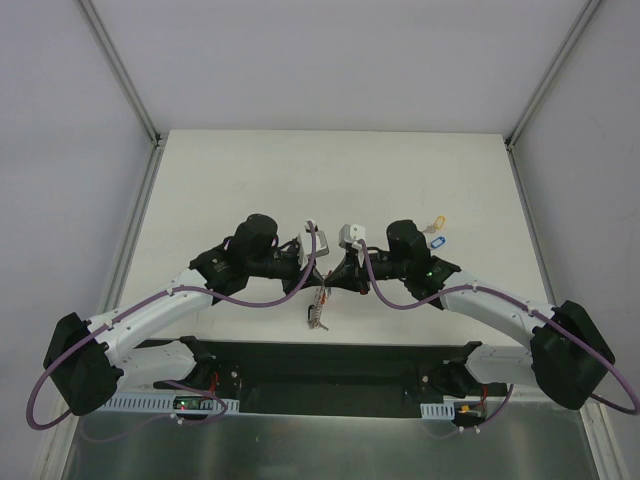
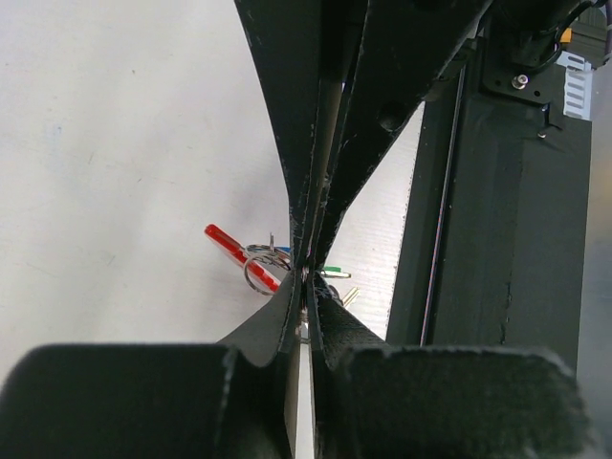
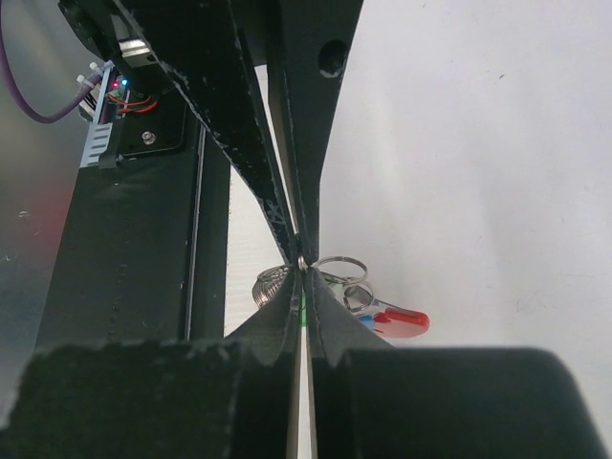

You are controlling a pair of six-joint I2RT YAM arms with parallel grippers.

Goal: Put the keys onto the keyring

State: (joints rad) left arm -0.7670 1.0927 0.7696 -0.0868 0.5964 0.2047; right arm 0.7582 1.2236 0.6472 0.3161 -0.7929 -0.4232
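Note:
My left gripper (image 1: 316,276) and right gripper (image 1: 336,278) meet tip to tip above the table's near middle. Both are shut on the keyring (image 1: 318,308), a bunch of grey metal rings that hangs below them. In the left wrist view my gripper (image 2: 304,279) pinches it; its straight red strip (image 2: 229,247), a metal ring (image 2: 258,274) and a green key (image 2: 333,273) show beside the tips. In the right wrist view my gripper (image 3: 302,268) pinches a ring; the red piece (image 3: 402,321) and more rings (image 3: 340,270) hang to the right. A yellow key (image 1: 436,224) and a blue key (image 1: 433,242) lie on the table behind the right arm.
The white table (image 1: 250,180) has raised rails along its left and right edges. A black base strip (image 1: 320,365) with both arm mounts runs along the near edge, right below the hanging keyring. It also shows in both wrist views (image 2: 478,239) (image 3: 134,249).

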